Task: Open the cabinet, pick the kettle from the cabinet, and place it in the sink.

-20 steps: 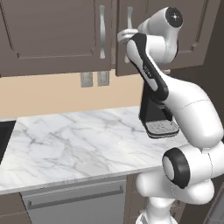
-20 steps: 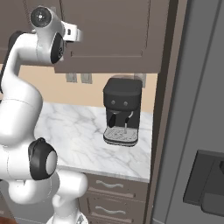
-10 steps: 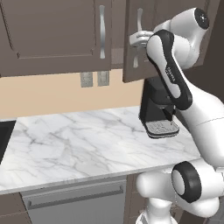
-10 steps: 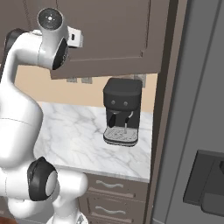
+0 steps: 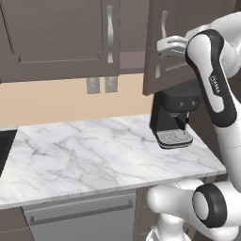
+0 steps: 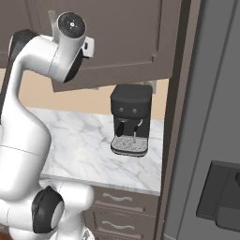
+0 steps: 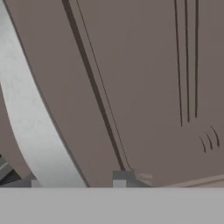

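Observation:
The cabinet's right door [image 5: 162,70] stands partly swung out over the counter. My gripper [image 5: 165,47] is shut on its curved silver handle [image 5: 162,28]. In the hand view that handle [image 7: 26,127] runs as a pale band between my fingertips [image 7: 122,177], with the brown door panel [image 7: 144,87] close behind. The left door [image 5: 61,37] stays closed. Through the gap between the doors I see the dark cabinet interior and its shelf [image 5: 134,59]; the kettle is hidden. A black edge of the sink [image 5: 4,150] shows at the far left.
A black coffee machine [image 5: 175,113] stands on the marble counter [image 5: 94,150] directly below the open door. A grey front with a bar handle [image 5: 80,214] sits under the counter. A tall grey appliance [image 6: 211,117] borders the counter on the right.
The right cabinet door has swung further out from nearly closed, pulled by my gripper on its handle. My arm has drawn back to the right.

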